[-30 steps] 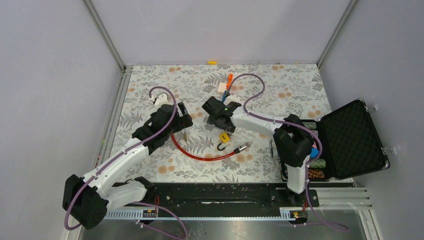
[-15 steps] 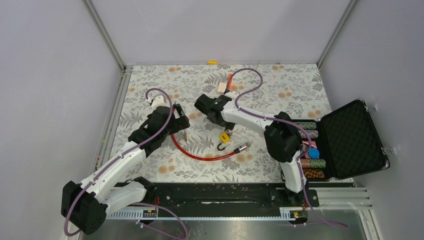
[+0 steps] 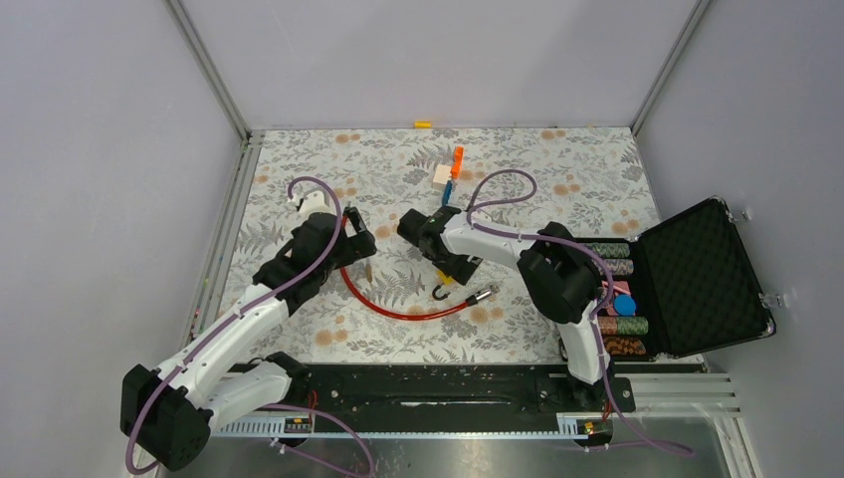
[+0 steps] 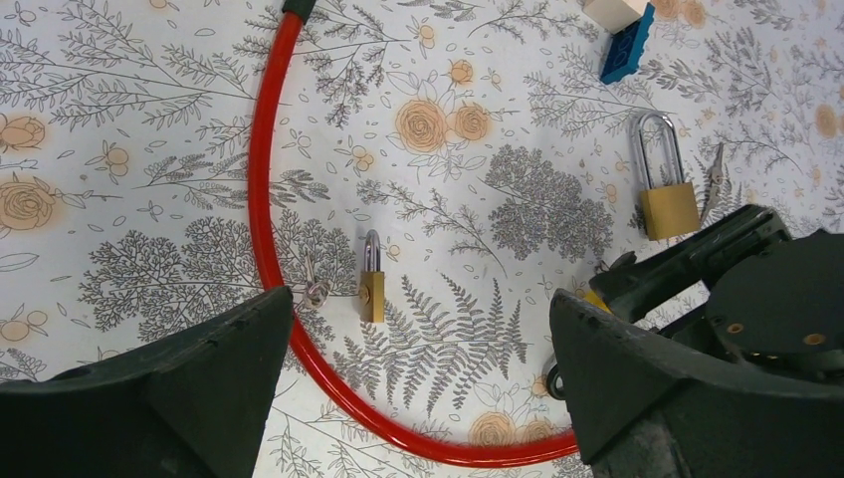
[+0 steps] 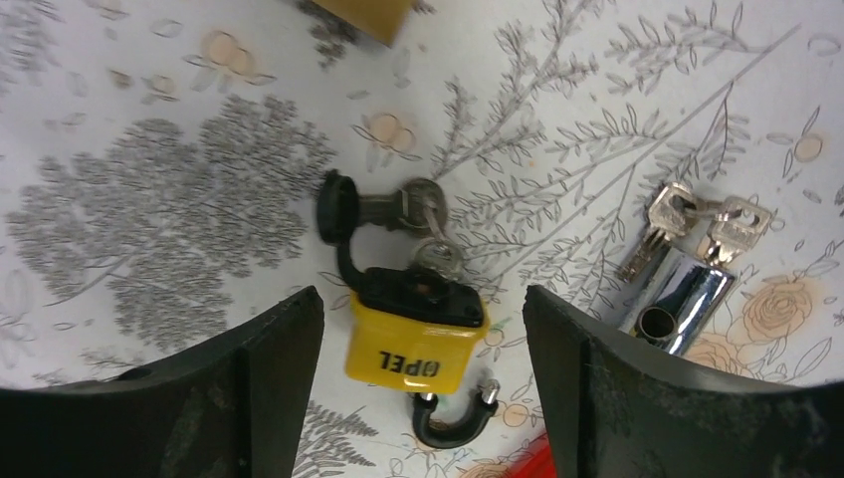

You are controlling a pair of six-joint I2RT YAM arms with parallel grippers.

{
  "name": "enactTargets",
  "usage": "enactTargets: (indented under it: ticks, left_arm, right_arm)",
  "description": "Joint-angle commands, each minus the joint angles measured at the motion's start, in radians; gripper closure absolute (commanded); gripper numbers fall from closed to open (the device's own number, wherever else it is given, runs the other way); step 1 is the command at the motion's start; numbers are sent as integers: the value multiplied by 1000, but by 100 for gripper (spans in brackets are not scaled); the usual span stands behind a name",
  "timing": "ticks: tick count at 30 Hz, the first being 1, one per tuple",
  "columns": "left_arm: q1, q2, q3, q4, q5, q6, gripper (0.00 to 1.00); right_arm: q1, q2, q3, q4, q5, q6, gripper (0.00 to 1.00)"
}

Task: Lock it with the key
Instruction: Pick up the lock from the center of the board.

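Right claw (image 5: 418, 299) spread wide, straddling yellow padlock (image 5: 413, 344), shackle (image 5: 448, 425) unlatched on near side, prob to grab its key (image 5: 398, 207).

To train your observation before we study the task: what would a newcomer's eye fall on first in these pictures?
A yellow padlock, shackle open, lies mid-table between the open fingers of the right hand. A red cable curves across the flowered cloth beside it, and an open black case of poker chips sits at the right edge.
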Motion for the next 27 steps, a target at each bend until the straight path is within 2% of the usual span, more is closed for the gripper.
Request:
enactTargets:
  ticks: [1,6,8,10,14,16,19,21,24,27]
  left_arm:
    - [9,0,-5,43,-28,-2,1]
    - [16,4,-6,43,-23,-6,1]
    - [18,4,-5,45,-19,-6,1]
    - [21,6,-2,45,-14,-6,1]
    - [25,4,5,39,-3,-9,1]
    - [28,1,11,38,12,-15,1]
    - [31,-3,28,30,49,-16,1]
    - [40,-10,47,23,89,-11,1]
    - [49,-31,67,40,155,-1,1]
    - [51,-54,72,90,248,40,1]
  right_arm:
    - [2,-20,-56,13,-76,123,21]
    - [7,1,-72,48,-118,136,24]
    - [9,11,-64,49,-103,128,29]
    - [8,17,-56,49,-76,113,39]
    - [8,-14,-61,57,-19,64,72]
    - [10,-56,-81,79,25,14,79]
    - [9,-156,-108,176,73,-174,83]
    - [8,-242,-135,289,66,-413,84]
    - [6,-356,-151,404,-32,-698,85]
    - [-26,-439,-140,368,-141,-785,84]
